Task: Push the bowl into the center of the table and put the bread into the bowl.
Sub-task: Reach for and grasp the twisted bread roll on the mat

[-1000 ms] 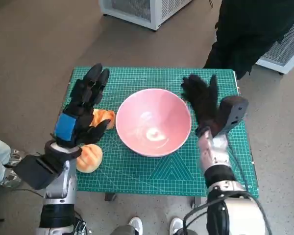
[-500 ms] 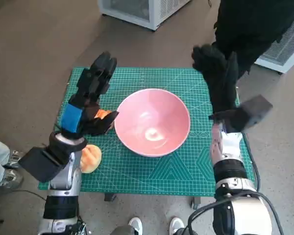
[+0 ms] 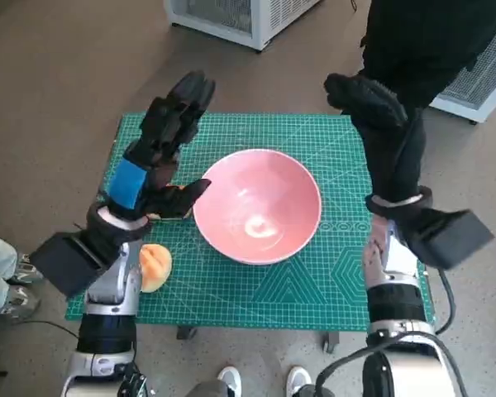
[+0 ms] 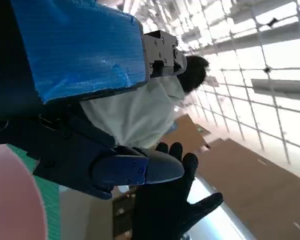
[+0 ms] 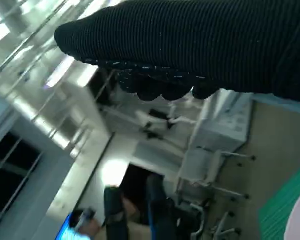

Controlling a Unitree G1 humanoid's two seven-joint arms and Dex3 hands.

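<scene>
Bread [image 3: 153, 266] is seen at the bench's [image 3: 314, 281] near left edge, left of the pink bowl [image 3: 257, 217], which is judged already centred. Both hands have been raised since a second ago: the left hand [image 3: 159, 153] and right hand [image 3: 379, 124] are spread, empty. Loading is judged not yet begun; a second bun, formerly visible, is now hidden.
</scene>
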